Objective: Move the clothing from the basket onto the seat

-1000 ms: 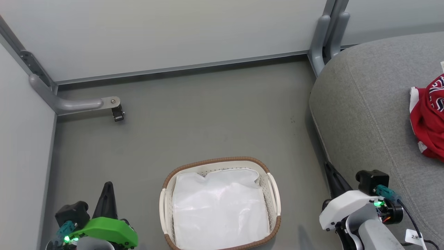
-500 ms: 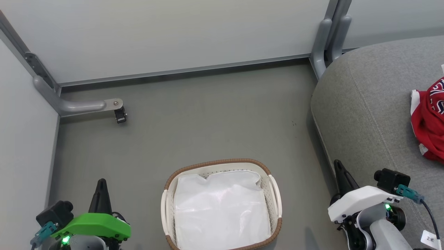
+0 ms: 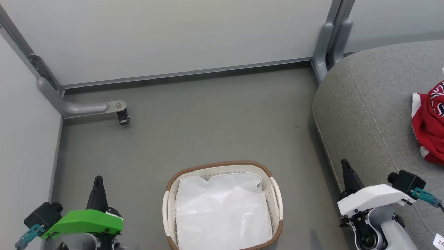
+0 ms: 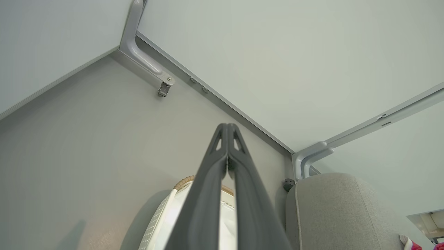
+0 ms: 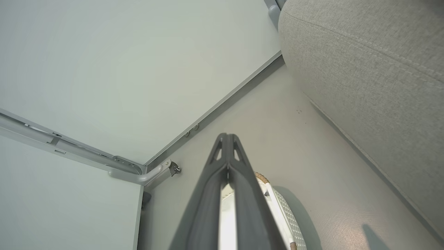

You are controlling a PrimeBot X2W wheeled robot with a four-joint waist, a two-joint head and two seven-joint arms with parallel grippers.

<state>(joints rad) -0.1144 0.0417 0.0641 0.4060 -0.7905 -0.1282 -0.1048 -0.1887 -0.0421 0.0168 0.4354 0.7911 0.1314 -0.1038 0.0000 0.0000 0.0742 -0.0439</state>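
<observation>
Basket [image 3: 222, 164] sits at bottom centre of the head view on the grey floor [image 3: 208, 121]. It is oval, w/ white perforated walls, a brown woven rim and a handle on each side. A crumpled white liner [image 3: 222, 211] lies inside and covers the bottom.

Clothing [image 3: 430, 125] is at the right edge of the frame, mid height: a red bundle w/ white trim, lying on the seat [image 3: 367, 114] and partly cut off by the frame edge. A patch of dark-and-white print shows near its top. It is well apart from the basket.

The seat is a big grey fabric cushion filling the right side, w/ a rounded corner at upper right and a stitched seam running down it.

Left gripper [image 3: 99, 180] is at lower left under a green housing, dark fingers pointing up the frame, over the floor to the left of the basket. Its fingers are pressed together w/ nothing held. The left wrist view agrees: tips meet, and only a thin slit shows lower down.

Right gripper [image 3: 344, 163] is at lower right under a white housing, over the left edge of the seat, its tip just inside the cushion's edge. It is closed tip to tip and empty, same as in the right wrist view.

Pale wall panels [image 3: 173, 34] fill the top & left, w/ a grey bracket [image 3: 86, 107] at upper left.
</observation>
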